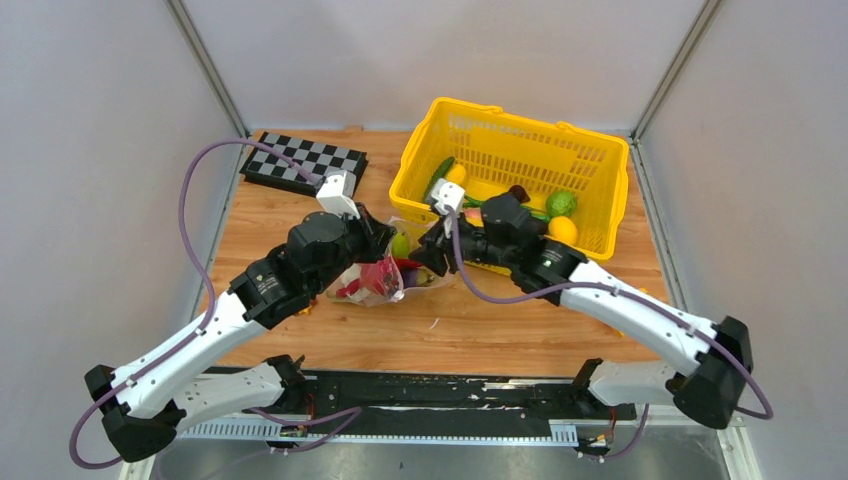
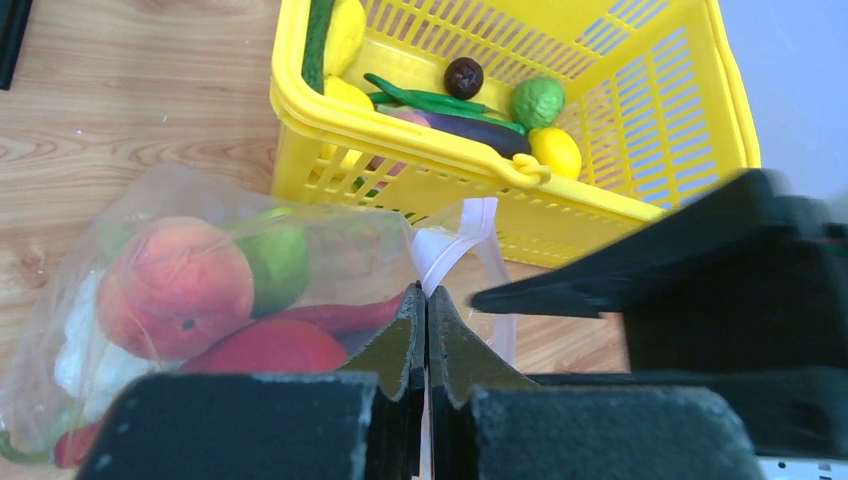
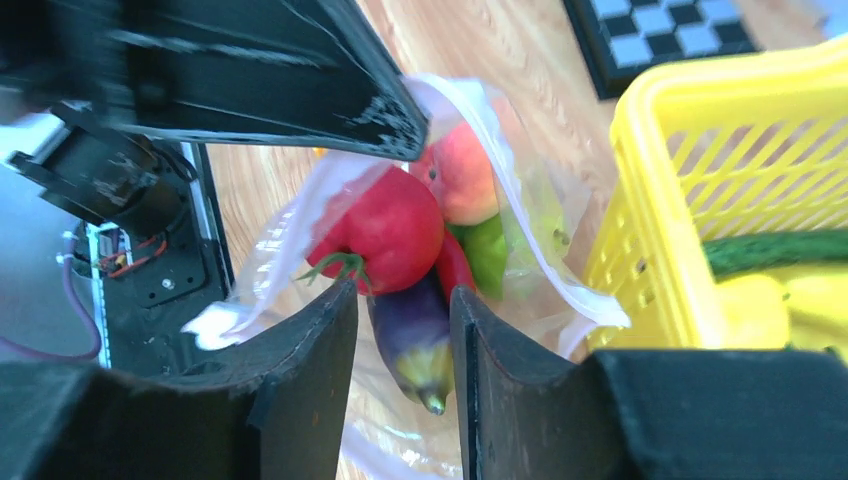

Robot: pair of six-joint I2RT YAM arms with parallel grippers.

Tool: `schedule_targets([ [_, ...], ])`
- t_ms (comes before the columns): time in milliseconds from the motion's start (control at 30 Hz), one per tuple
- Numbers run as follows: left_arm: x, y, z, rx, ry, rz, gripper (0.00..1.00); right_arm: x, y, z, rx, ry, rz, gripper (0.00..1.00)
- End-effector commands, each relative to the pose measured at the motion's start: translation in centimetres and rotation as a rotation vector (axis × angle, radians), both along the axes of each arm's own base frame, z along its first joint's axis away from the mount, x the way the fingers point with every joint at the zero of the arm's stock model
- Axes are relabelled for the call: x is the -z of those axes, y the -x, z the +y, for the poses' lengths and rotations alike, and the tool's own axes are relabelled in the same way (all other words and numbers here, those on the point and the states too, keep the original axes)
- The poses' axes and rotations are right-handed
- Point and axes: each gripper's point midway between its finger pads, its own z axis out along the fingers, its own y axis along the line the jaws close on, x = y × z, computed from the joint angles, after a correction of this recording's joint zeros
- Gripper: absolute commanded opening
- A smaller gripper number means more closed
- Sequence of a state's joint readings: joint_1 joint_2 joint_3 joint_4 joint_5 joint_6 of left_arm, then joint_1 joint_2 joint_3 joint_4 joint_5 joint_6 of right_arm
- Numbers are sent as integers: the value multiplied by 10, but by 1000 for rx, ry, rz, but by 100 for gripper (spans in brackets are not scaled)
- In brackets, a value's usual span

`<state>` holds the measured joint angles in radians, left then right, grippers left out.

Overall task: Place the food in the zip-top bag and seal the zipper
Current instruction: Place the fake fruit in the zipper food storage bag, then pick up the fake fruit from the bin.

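Rim of clear dotted plastic zip-top bag pinched in closed left jaws to hold mouth open. Right jaws parted over mouth, purple toy eggplant in bag below. Bag location: wooden counter, just beside yellow plastic basket.

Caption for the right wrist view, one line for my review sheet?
Right claw, open and empty, over the unsealed zip-top bag of toy food with a purple eggplant in it, beside the yellow basket.
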<state>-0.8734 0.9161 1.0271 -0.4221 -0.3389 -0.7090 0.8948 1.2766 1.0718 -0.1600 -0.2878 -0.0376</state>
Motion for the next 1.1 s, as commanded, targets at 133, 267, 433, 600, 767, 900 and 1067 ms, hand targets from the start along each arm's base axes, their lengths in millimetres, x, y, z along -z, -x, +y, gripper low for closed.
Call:
schedule_targets([
  [133,-14,-6,2,-31,41,-40,0,-71,-1,-49,152,-87,-194,43],
  [267,-14,-5,2,-28,48,-38,0,-80,-52,-91,463,-69,-233,52],
  [433,-16,-3,6,-34,49,-42,0,-58,-114,-142,727,-45,-34,56],
  [600,-17,-2,8,-36,47,-44,0,-21,-166,-198,934,19,123,66],
  [767,-16,0,7,-25,42,-40,0,28,-198,-244,1081,198,239,69],
  [900,-16,0,10,-30,39,-45,0,67,-209,-265,1135,389,296,69],
  [1067,-14,1,9,-22,31,-45,0,107,-203,-238,979,423,439,70],
])
